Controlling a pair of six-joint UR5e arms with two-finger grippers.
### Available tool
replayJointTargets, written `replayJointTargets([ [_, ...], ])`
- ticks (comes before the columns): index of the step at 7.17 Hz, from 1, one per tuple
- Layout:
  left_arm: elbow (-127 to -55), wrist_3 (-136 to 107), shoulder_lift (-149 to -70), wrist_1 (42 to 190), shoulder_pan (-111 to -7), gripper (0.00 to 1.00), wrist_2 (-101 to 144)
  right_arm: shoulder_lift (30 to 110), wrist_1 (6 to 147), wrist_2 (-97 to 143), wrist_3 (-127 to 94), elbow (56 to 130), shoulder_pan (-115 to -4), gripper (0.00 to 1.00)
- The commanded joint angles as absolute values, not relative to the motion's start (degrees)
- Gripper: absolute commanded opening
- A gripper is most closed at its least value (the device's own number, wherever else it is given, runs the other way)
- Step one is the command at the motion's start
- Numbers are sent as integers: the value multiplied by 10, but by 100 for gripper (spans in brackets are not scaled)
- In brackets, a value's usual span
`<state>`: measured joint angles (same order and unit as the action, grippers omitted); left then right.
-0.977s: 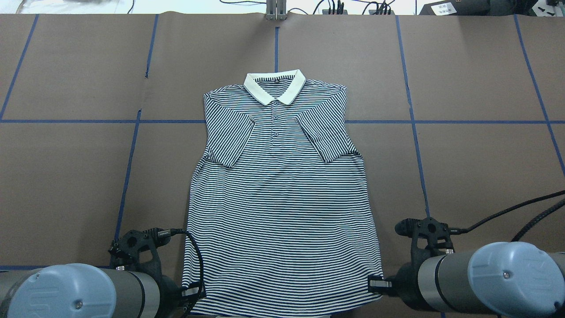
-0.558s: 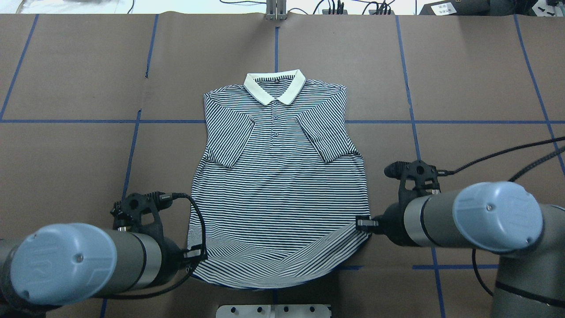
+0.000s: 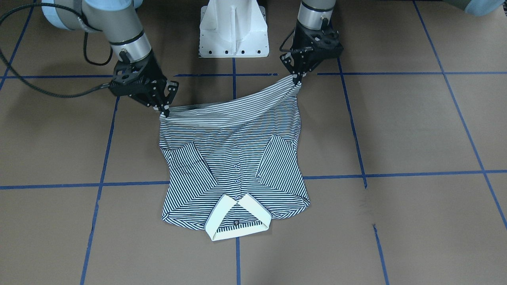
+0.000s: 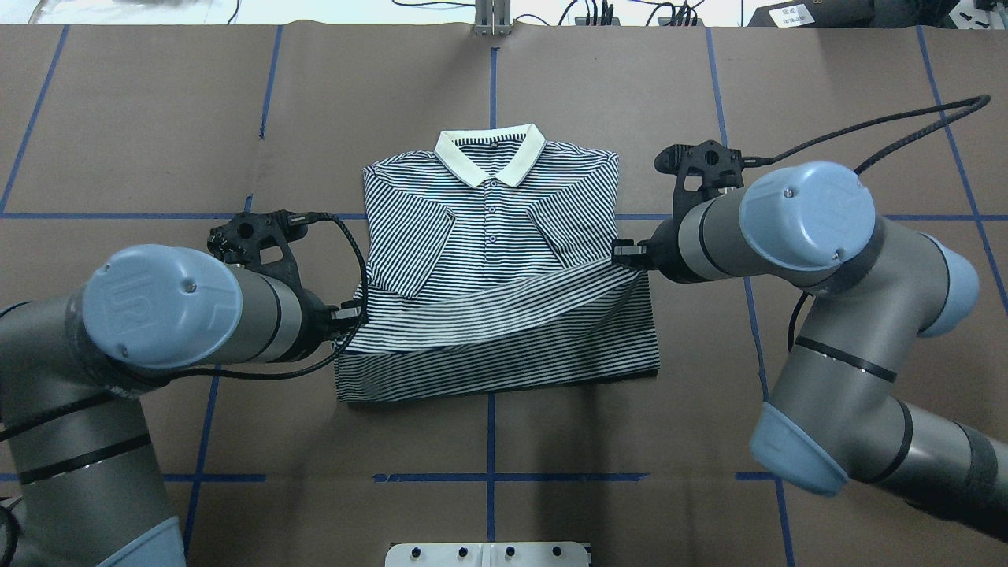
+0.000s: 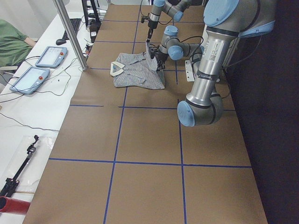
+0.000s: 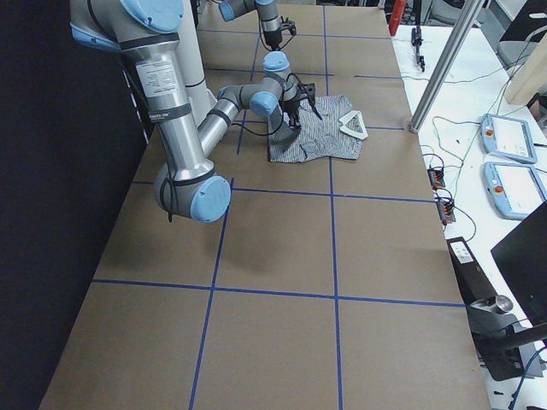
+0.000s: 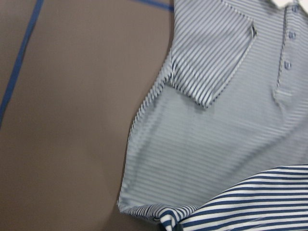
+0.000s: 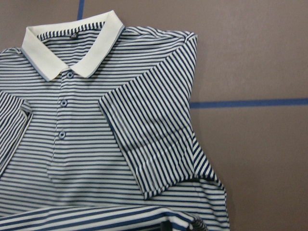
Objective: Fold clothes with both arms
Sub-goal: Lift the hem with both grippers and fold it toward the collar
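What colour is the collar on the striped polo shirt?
Plain cream-white collar on the navy-and-white striped polo shirt; clearest in the right wrist view.

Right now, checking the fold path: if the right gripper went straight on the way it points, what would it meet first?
Probably the polo shirt itself: the right gripper, shut on its hem, tilts down toward the folded-in sleeve. Depth is unclear.

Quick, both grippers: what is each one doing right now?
Left gripper: shut on the shirt, holding one hem corner off the table.
Right gripper: shut on the shirt's other hem corner, also raised.
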<state>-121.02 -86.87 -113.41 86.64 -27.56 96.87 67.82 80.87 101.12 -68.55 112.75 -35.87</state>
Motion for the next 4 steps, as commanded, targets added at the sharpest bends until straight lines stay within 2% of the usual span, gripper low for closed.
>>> replayJointTargets([
  [1,-1118,-839,-1158,949,-353,0,1011,621,805,1013,-669,1056,-397,0],
  [4,-972,-809,-1229,1022,-424,0,1012,561,694,1083,-668,894,-468,0],
])
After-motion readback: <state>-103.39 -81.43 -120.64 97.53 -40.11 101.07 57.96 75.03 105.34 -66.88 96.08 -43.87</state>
